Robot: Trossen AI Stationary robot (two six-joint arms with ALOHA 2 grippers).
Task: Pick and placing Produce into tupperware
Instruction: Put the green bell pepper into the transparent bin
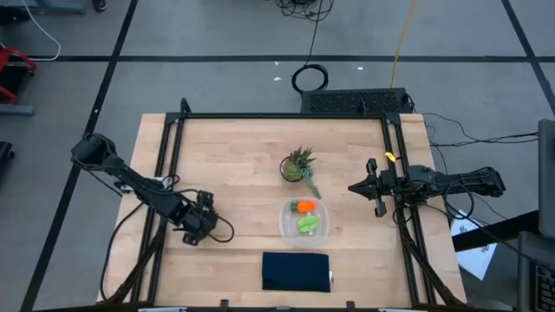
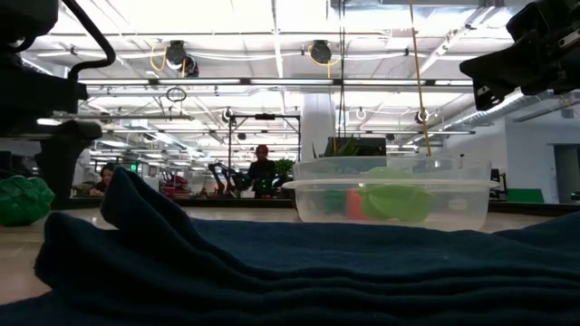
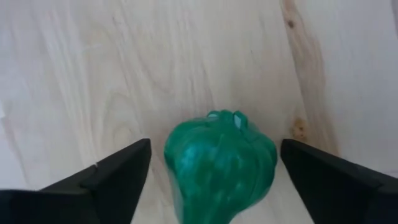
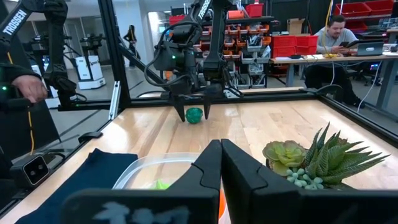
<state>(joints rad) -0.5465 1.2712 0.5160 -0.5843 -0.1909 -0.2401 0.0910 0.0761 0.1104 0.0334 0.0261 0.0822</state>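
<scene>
L gripper [image 3: 211, 180] spread wide, dark green piece [image 3: 221, 165] on bare table [image 3: 124, 74] btwn its fingers, untouched; glossy, ribbed. Tupperware [image 1: 304, 220] w/ carrot [image 1: 303, 206] + lime piece [image 1: 308, 224] well off toward R gripper [image 1: 375, 186], which is pressed shut beside potted plant [image 1: 298, 165].

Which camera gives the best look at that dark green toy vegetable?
The left wrist view: the dark green piece shows up large, lying on the table between the open left gripper. The right wrist view shows it small and far off, the low view at the edge, and the high view hides it under the gripper.
</scene>
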